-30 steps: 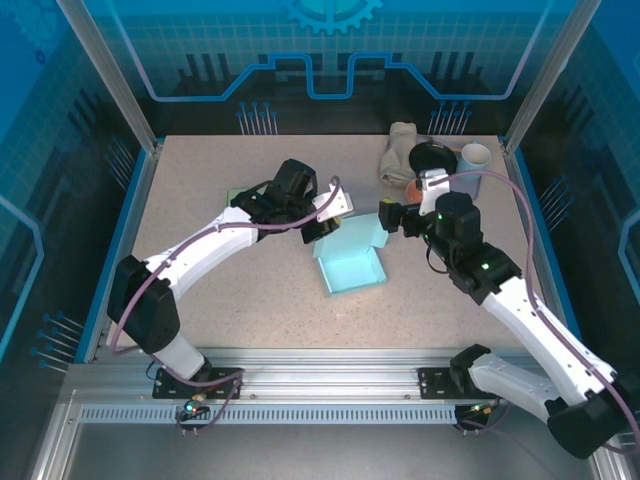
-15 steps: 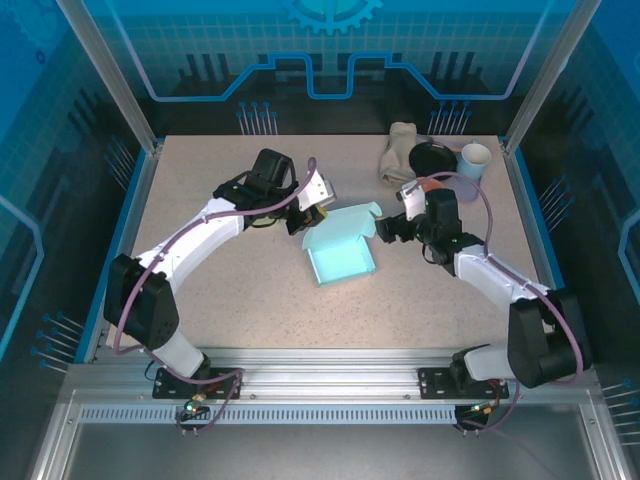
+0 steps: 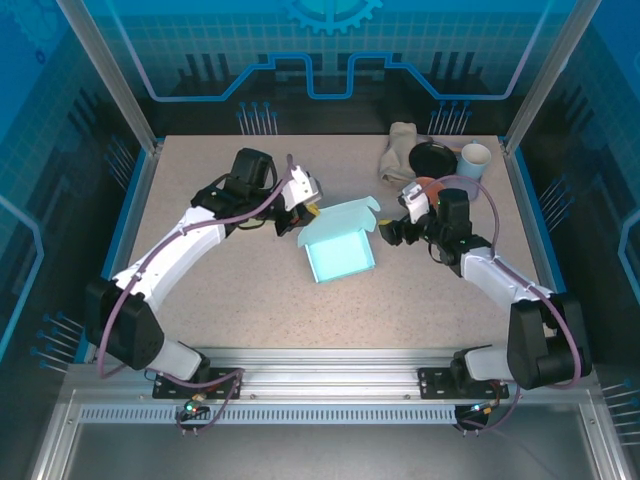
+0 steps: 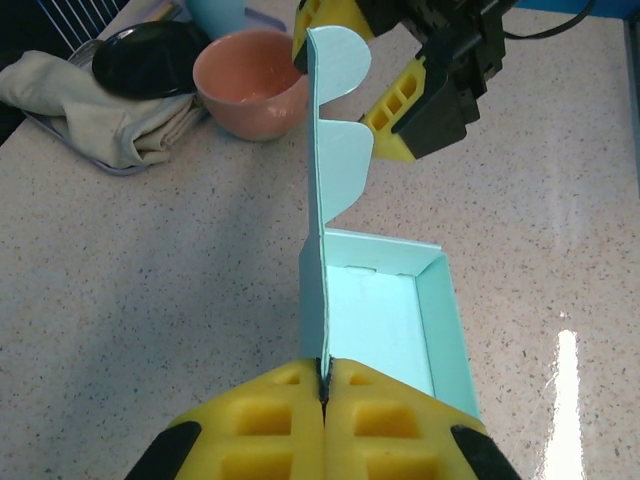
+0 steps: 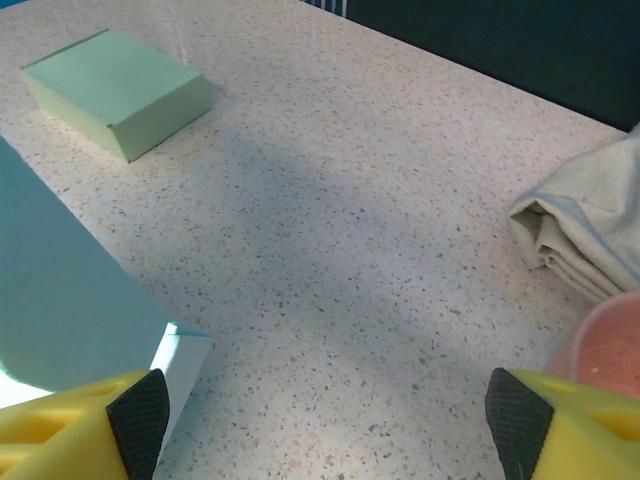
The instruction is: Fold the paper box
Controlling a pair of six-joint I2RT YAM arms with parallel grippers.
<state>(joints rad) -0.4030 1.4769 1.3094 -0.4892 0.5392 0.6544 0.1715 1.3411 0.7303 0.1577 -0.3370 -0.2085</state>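
The light blue paper box [image 3: 341, 258] lies open in the middle of the table, its tray [image 4: 385, 318] flat and its scalloped lid flap [image 4: 330, 150] standing upright. My left gripper [image 4: 325, 385] is shut on the near edge of that flap; from above it [image 3: 306, 214] sits at the box's left rear corner. My right gripper [image 3: 389, 232] is open just right of the box, close to the flap's far end. In the right wrist view its yellow fingertips [image 5: 70, 432] stand wide apart with bare table between them, and the box's teal wall [image 5: 60, 310] is at the left.
A pink bowl [image 3: 425, 187], a folded cloth [image 3: 400, 150], a black lid [image 3: 432, 158] and a pale blue cup [image 3: 475, 160] crowd the back right corner. A closed pale green box [image 5: 115, 90] lies beyond the blue one. Metal frame posts border the table.
My left gripper drew back to the left, taking the flap and the box with it. The right arm dropped lower to the box's right side, its fingers narrowing slightly.
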